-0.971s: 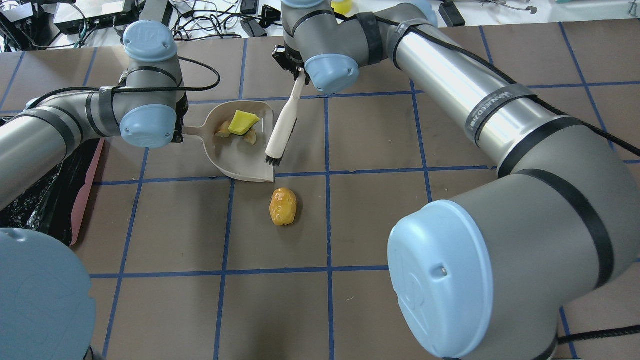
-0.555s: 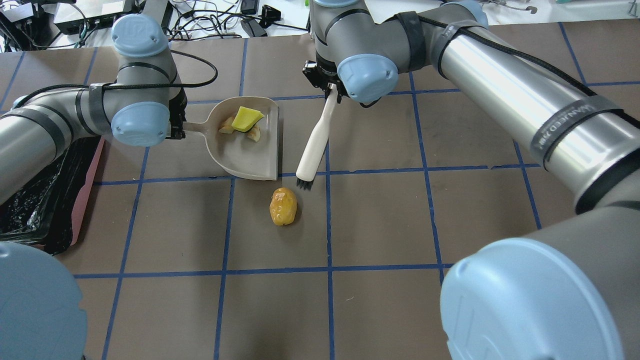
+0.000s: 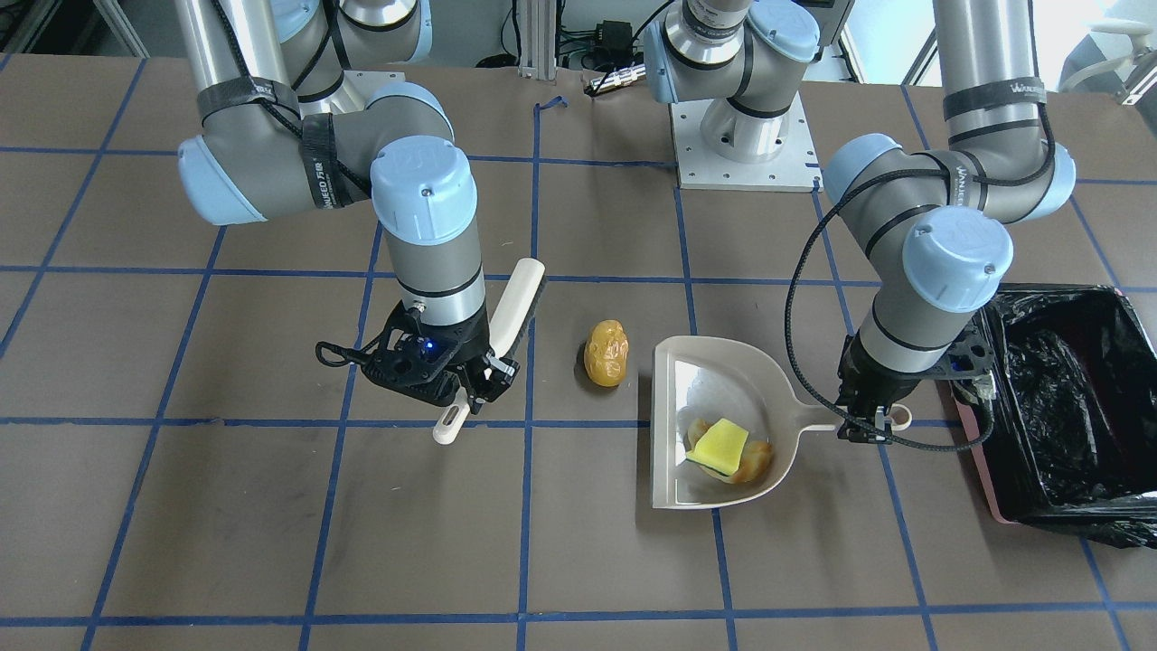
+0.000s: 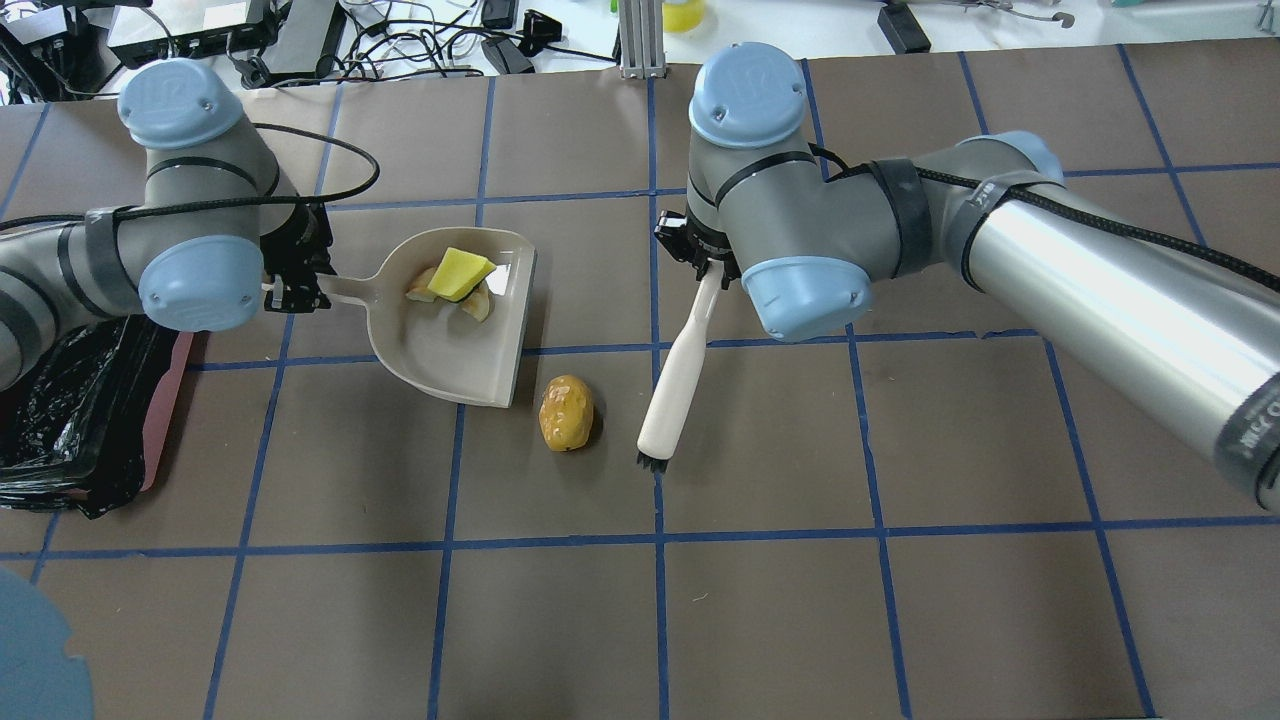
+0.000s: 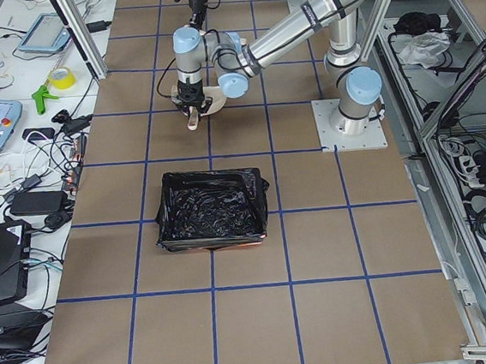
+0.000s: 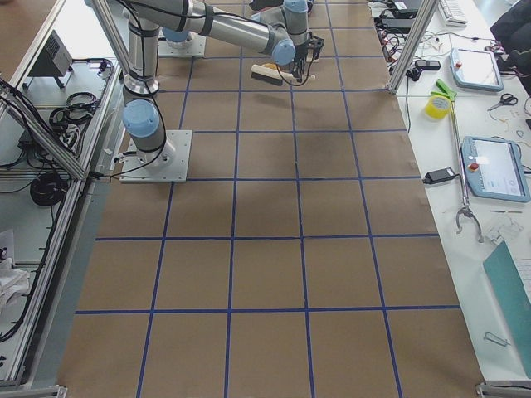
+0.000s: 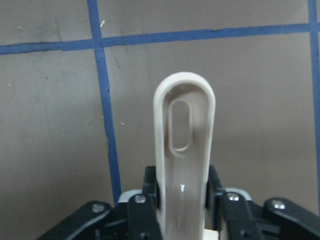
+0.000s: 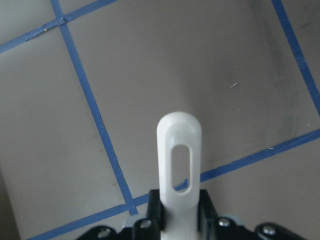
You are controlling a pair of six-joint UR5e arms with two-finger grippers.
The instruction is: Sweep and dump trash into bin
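Bin (image 3: 1048, 407) ran off right edge in front view; in overhead view mostly lost past left edge and under left arm (image 4: 60, 270); peel (image 3: 755, 463) largely covered by sponge block (image 3: 720, 446) inside dustpan (image 3: 687, 362); dustpan handle partly swallowed by left gripper (image 3: 865, 423); upper brush (image 4: 680, 375) handle hid under right gripper (image 4: 710, 266); overhead view masked both grippers' fingers behind wrist joints; wrist views cut fingers off at bottom edge; in side views trash was too small to make out

Narrow gaps flank wad (image 4: 566, 412) between dustpan (image 4: 440, 345), brush (image 4: 680, 380).
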